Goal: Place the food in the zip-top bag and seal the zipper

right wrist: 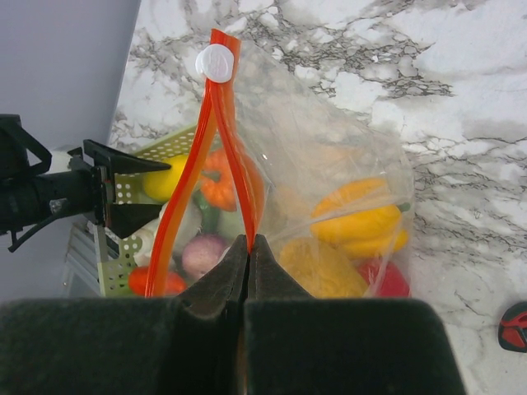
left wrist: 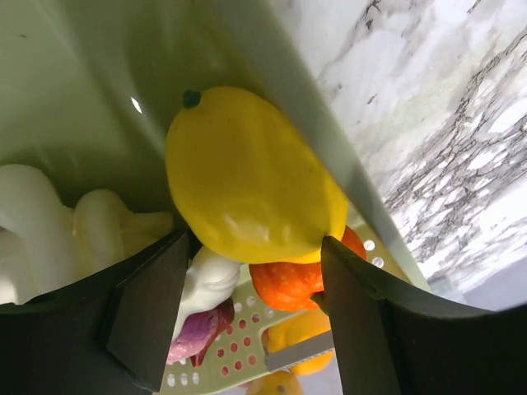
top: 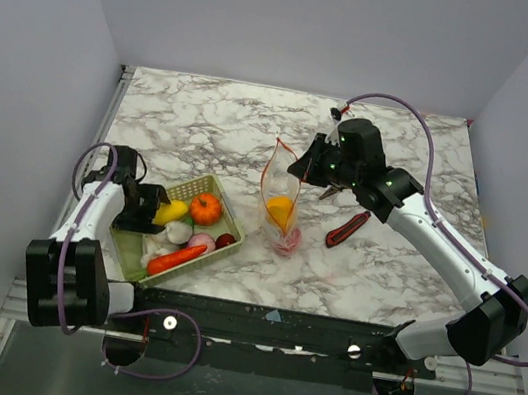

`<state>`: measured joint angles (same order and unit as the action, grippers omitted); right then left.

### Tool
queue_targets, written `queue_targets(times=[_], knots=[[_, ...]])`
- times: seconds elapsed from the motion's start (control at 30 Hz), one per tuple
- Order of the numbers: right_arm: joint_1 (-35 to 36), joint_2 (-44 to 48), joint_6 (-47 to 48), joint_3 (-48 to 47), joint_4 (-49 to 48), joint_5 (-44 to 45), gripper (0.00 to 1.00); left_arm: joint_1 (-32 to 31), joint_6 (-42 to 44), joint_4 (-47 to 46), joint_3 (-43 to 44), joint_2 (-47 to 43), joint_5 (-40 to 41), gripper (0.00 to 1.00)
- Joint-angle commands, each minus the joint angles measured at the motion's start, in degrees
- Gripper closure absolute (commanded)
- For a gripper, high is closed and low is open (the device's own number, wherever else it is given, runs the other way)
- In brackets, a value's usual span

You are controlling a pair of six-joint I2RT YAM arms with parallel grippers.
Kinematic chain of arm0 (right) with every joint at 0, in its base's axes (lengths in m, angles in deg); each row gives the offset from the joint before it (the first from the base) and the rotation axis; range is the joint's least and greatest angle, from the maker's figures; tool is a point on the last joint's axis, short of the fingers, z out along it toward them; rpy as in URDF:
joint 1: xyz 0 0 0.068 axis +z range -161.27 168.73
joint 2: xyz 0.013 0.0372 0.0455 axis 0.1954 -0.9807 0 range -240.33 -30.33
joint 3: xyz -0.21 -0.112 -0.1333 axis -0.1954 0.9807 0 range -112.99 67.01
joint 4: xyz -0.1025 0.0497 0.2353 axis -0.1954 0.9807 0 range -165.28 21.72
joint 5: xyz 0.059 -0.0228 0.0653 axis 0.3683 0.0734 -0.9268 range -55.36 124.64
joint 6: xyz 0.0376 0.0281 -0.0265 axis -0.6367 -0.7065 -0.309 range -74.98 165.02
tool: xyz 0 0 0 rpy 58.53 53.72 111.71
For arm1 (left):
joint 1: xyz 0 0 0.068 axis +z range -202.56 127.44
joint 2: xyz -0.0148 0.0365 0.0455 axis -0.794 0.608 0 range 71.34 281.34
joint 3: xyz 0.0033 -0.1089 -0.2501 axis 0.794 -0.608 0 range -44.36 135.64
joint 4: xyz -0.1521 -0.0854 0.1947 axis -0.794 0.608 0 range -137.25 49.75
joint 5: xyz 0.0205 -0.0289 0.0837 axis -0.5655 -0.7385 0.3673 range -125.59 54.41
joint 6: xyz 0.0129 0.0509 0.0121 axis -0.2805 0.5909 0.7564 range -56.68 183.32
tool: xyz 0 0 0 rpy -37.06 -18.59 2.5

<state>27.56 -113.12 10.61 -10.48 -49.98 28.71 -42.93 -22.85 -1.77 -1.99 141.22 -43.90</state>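
Packing looks partway through, judging by how things lie. The zip-top bag [right wrist: 329, 140] stands upright at the centre of the overhead view with several pieces already inside: a yellow piece [right wrist: 358, 218], a rough yellow lump [right wrist: 317, 267] and a red piece [right wrist: 387, 280] low on its right side. The right end effector [right wrist: 249, 247] has its fingers pressed together on the bag's mouth edge and holds it up. The zipper [right wrist: 224, 41] gapes as two orange strips spreading apart below a white slider [right wrist: 215, 62] at the far end, so the sealing is not done. In the lower left of the overhead view, the mesh basket [left wrist: 74, 74] holds a lemon [left wrist: 247, 177], a pumpkin [top: 205, 208], a white piece [top: 177, 232], a pink piece [top: 202, 241] and a carrot [top: 175, 260]. The left end effector [left wrist: 255, 247] is down in the basket with a finger on either side of the lemon; whether it has clamped cannot be told. What seems left is to carry these pieces over and then close the strip. The counter [top: 205, 127] is white marble-patterned with grey veins. A red-and-black utility knife [top: 347, 229] lies just right of the bag. Plain pale grey walls [top: 313, 23] enclose the counter on three sides.
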Motion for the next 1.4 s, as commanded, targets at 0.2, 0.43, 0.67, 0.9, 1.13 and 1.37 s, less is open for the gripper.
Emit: queue_targets(times=[0.2,0.43,0.67,0.9,1.13,1.37], knots=[[0.1,-0.6,1.0,-0.9,-0.7,-0.8,1.00,-0.5,-3.2,-4.3,-0.8,9.2,3.9,0.35],[0.1,-0.9,0.9,-1.2,-0.5,-0.9,1.00,-1.1,1.2,-5.3,-0.5,12.6,9.4,0.35],[0.1,-1.3,0.7,-1.7,-0.5,-1.2,1.00,-1.8,4.5,-3.6,1.6,12.2,13.6,0.31],[0.1,-1.2,0.5,-1.7,-0.4,-1.3,1.00,-2.2,9.4,-5.6,2.5,8.5,12.5,0.66],[0.0,-1.2,0.3,-1.1,-0.8,-1.4,1.00,-2.6,15.3,-5.0,5.0,-0.9,7.3,0.77],[0.0,-1.0,-0.3,-2.2,-1.0,-2.3,1.00,-3.4,22.4,-5.2,4.7,-14.5,0.2,0.81]])
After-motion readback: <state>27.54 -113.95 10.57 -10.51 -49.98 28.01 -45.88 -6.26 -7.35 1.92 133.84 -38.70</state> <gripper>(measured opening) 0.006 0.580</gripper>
